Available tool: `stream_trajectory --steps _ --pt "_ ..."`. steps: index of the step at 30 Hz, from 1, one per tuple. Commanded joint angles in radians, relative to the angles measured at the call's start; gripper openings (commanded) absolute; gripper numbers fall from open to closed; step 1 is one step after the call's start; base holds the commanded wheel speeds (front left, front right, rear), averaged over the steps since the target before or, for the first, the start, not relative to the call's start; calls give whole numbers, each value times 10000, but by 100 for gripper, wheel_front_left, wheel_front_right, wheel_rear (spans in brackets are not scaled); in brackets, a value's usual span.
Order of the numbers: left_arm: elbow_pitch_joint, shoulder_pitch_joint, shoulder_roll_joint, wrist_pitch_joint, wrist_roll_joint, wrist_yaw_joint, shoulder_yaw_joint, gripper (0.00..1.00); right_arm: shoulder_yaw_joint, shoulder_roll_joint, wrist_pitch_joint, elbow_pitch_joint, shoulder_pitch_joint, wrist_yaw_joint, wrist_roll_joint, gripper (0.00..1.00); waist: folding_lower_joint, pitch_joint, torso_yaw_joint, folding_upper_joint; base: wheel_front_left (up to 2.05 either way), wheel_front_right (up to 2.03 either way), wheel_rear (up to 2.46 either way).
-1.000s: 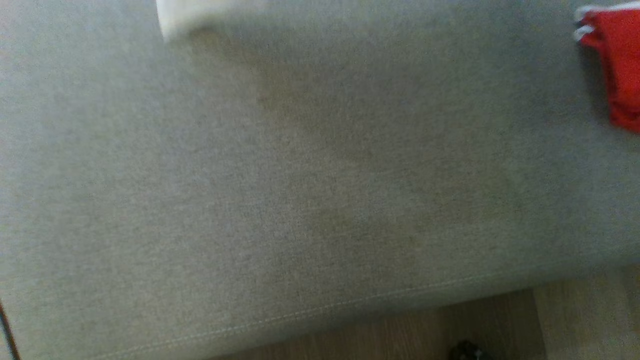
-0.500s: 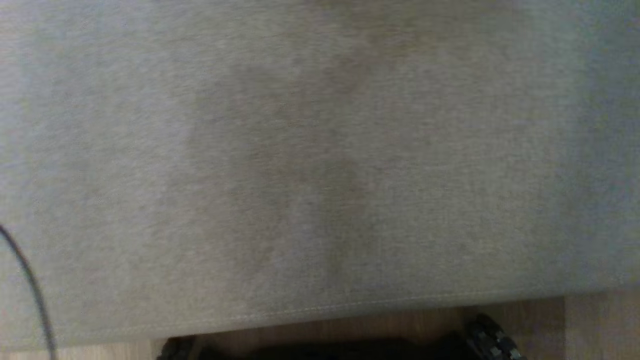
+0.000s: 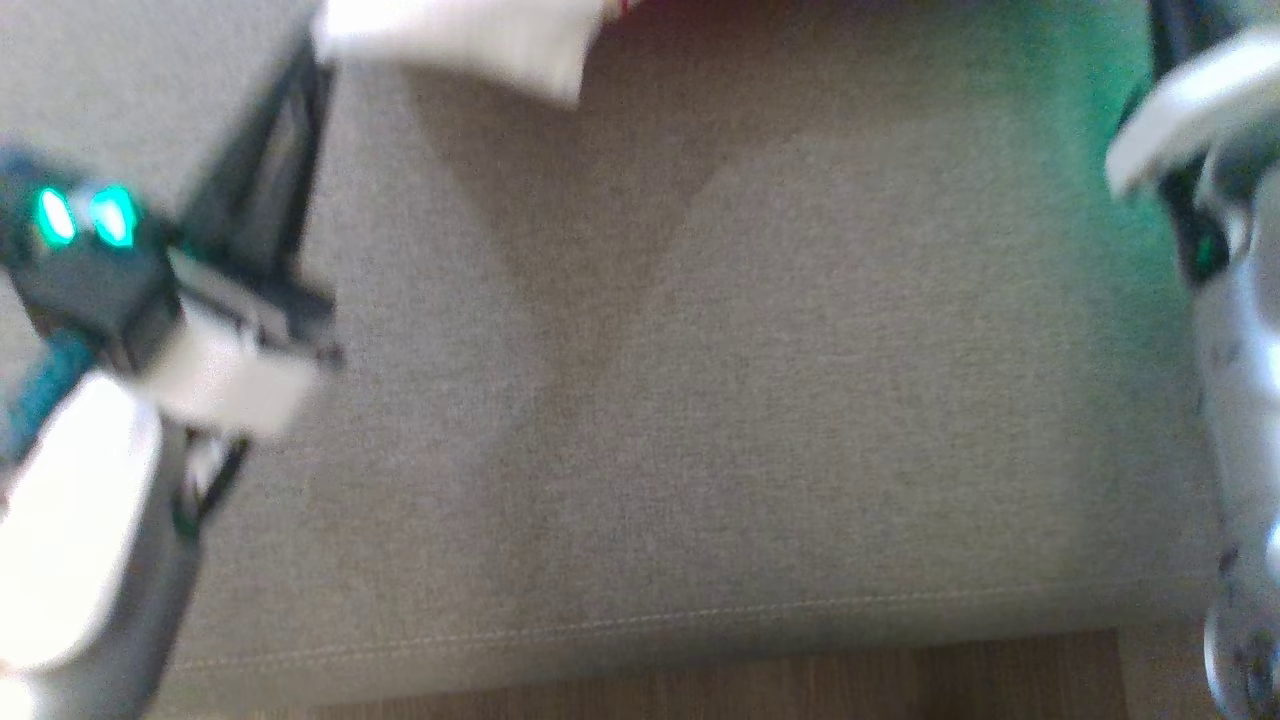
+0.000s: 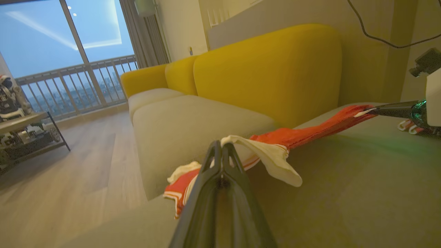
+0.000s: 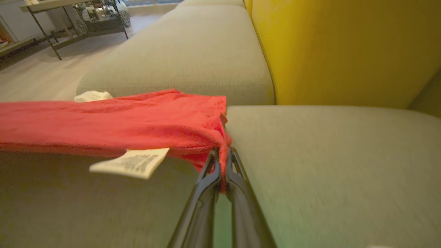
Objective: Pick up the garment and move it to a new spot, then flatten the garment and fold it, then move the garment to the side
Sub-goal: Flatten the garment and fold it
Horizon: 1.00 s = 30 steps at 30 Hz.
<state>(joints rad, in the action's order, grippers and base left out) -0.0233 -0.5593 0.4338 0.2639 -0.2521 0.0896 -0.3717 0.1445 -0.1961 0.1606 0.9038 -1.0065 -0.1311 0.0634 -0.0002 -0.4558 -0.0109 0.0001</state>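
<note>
The garment is red with white trim and a white label. It hangs stretched between my two grippers just above the grey sofa cushion. My left gripper is shut on the garment's white-edged end; in the head view its dark fingers reach up to the white cloth at the top edge. The right gripper is shut on a bunched red corner, and in the left wrist view it holds the far end of the red band.
The yellow backrest rises behind the cushions, and a second grey seat cushion lies alongside. Wooden floor and a metal-framed low table stand beyond the sofa. A small red-and-white item lies on the cushion near the right gripper.
The head camera has shifted. Both arms now show at the sides of its view, and the garment's white edge is at the top.
</note>
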Motion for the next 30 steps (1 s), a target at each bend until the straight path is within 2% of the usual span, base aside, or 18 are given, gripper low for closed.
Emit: stream_trajectory --steps 1,7,9,10,15,16,21,25,30 --pt "-423 749 589 -23 -150 48 551 0 -269 -209 -272 -577 813 4 392 0 2 832 113 -1 0 0 0" --pt "-943 3617 796 -22 -760 26 569 0 -321 -670 -1094 -2238 3465 4 1387 0 2 1608 105 -1 0 0 0" --pt "-1280 4379 862 -28 -895 -115 595 0 -120 -750 -1359 -3052 4385 4 1658 0 2 1739 80 -1 0 0 0" --pt "-1280 4379 862 -28 -895 -115 595 0 -120 -750 -1359 -3052 4385 4 1658 0 2 1739 80 -1 0 0 0" --pt "-2508 5835 992 -284 -1225 -544 740 0 554 -688 -2177 -5632 6670 4 2004 0 2 1849 -3 -1 0 0 0" --pt "-3048 6260 1063 -542 -1302 -703 751 0 893 -571 -2570 -6809 7487 4 1914 0 2 1856 -26 -1 0 0 0" --pt "-3944 6586 1048 -1320 -1555 -931 624 0 1389 -44 -3573 -9253 8757 4 1570 0 2 1804 -28 -1 0 0 0" --pt "-3681 5887 694 -1805 -1685 -1051 447 0 1426 304 -4097 -9796 8666 4 1121 0 2 1709 -23 -1 0 0 0" --pt "-2423 4309 56 -2131 -1871 -872 136 0 1258 217 -4299 -8902 7718 4 541 0 2 1457 -99 -1 0 0 0"
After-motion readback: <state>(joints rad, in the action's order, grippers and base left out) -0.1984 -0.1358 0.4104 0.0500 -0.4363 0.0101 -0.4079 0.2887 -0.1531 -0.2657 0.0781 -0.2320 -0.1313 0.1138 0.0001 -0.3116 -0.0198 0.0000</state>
